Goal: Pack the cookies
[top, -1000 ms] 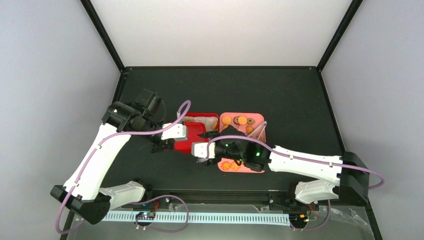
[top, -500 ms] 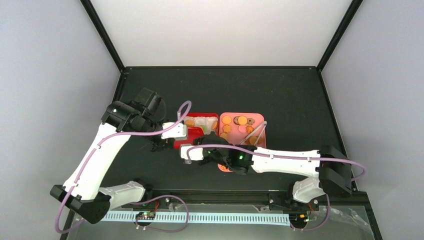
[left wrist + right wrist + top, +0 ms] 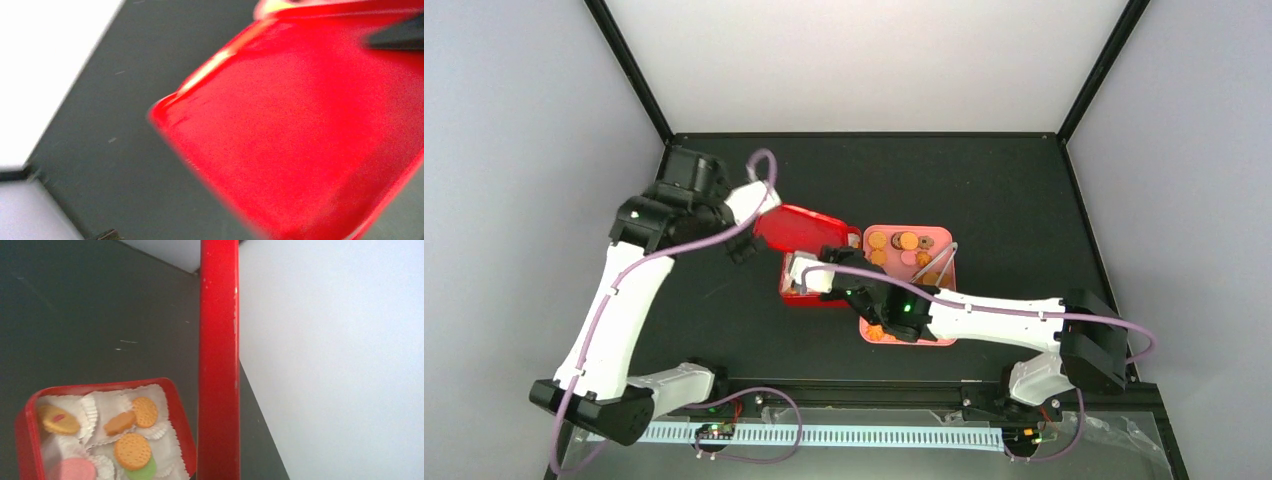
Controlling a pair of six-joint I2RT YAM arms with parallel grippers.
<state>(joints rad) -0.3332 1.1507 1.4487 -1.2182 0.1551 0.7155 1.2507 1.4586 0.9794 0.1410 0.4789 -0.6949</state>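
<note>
Top external view, A asks: what's the step in hand?
B: By my reading, the lid. Red lid is up off the worktop, tilted, between left gripper and right gripper, over the back part of the open tin. Going on or coming off, can't say.
A: Grippers?
B: Left wrist view: blurred lid face, a dark shape at its edge, likely one finger. Apart or pinched, cannot tell. Right wrist view: lid edge-on through mid-frame, no fingers in shot. Cannot tell there either.
A: How to do it well?
B: One firm hold on the rim, other arm clear. Level the lid, square its corners over the tin, lower it straight. Mind the paper cups frilling up near the rim.
A: Counts?
B: Lid one, tin one, pink tray one, tongs one. The cookies: six show in the tin. That's two round golden, one pale with a red centre, one small brown, one green, one pink. On the tray about nine show, mostly orange, two dark; the right arm hides the middle. Cups overlap, not countable.
</note>
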